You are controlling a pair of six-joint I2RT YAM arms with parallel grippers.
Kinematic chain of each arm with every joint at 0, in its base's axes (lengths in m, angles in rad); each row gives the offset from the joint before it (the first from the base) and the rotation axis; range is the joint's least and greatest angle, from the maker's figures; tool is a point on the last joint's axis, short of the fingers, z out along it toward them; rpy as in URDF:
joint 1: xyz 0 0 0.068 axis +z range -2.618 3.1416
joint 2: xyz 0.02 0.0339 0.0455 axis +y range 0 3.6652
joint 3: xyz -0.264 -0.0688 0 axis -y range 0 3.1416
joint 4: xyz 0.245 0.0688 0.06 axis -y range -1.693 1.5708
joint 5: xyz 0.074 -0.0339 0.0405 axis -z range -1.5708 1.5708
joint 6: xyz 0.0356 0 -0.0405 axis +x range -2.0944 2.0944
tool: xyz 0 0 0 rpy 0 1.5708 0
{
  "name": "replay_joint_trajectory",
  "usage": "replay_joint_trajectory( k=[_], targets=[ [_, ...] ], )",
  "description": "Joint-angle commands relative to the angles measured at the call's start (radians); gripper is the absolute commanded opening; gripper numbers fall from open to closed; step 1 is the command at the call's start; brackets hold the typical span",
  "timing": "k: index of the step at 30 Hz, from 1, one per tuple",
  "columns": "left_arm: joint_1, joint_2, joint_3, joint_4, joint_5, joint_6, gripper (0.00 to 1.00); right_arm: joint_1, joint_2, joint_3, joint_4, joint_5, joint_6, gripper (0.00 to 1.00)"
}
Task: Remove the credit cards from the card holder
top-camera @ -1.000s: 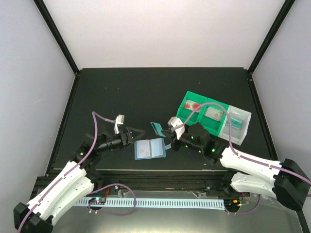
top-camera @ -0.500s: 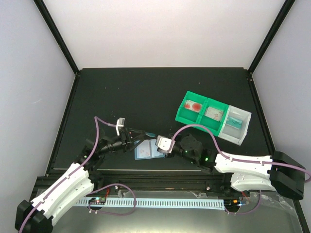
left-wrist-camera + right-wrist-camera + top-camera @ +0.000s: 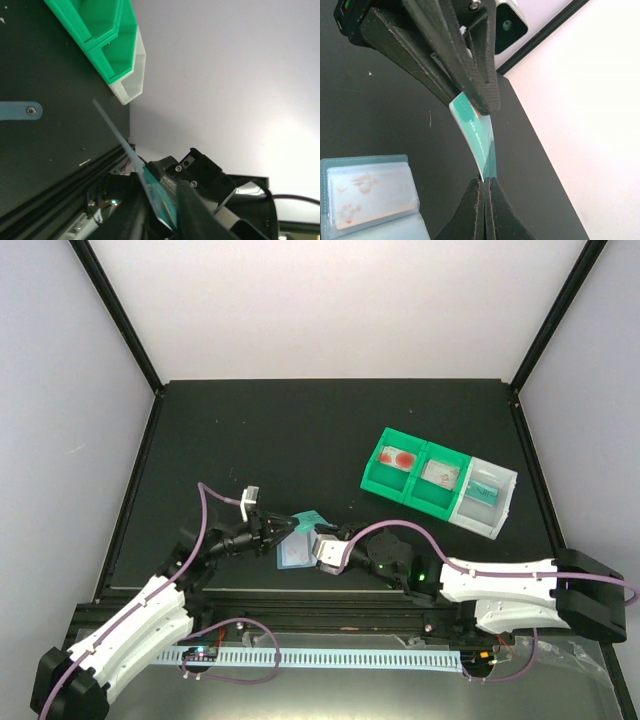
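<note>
Black table (image 3: 300, 420), white walls all round, teal card (image 3: 475, 132) up in the air near the open blue holder (image 3: 293, 555), left gripper (image 3: 162, 192) clamped on its top end, right gripper (image 3: 484, 181) pinching its bottom edge, card bowed between them, green bins (image 3: 405, 470) well apart to the right.

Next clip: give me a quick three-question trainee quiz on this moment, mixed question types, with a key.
1. True or false: the left end effector and the right end effector both grip the teal card.
2. The card holder is: A) lying on the table; B) inside a green bin; C) held by an arm.
3. How many bins stand in the row?

Key: 1 true; 2 A; 3 three.
</note>
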Motion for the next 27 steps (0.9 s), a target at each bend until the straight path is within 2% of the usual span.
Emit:
replay_joint_trajectory(
  k=[1, 4, 12, 14, 20, 23, 27],
  targets=[
    [0.001, -0.001, -0.023, 0.054, 0.000, -0.013, 0.02, 0.016, 0.001, 0.000, 0.039, 0.038, -0.021, 0.01],
    [0.001, -0.004, -0.029, 0.051, -0.007, -0.005, 0.02, 0.019, -0.011, 0.001, 0.020, 0.043, 0.009, 0.06],
    [0.002, 0.001, -0.026, 0.000, -0.040, 0.103, 0.02, 0.020, -0.155, -0.007, -0.133, -0.017, 0.186, 0.39],
    [0.002, -0.001, -0.027, -0.003, -0.046, 0.146, 0.02, 0.019, -0.209, 0.001, -0.195, -0.031, 0.255, 0.44],
    [0.003, -0.028, -0.022, -0.032, -0.062, 0.307, 0.02, 0.006, -0.323, 0.111, -0.435, 0.033, 0.609, 0.51],
    [0.004, -0.043, -0.018, -0.061, -0.060, 0.370, 0.02, -0.025, -0.318, 0.215, -0.592, -0.030, 0.720, 0.52],
    [0.004, -0.057, -0.001, -0.097, -0.021, 0.458, 0.02, -0.058, -0.281, 0.307, -0.698, -0.137, 0.819, 0.52]
  ],
)
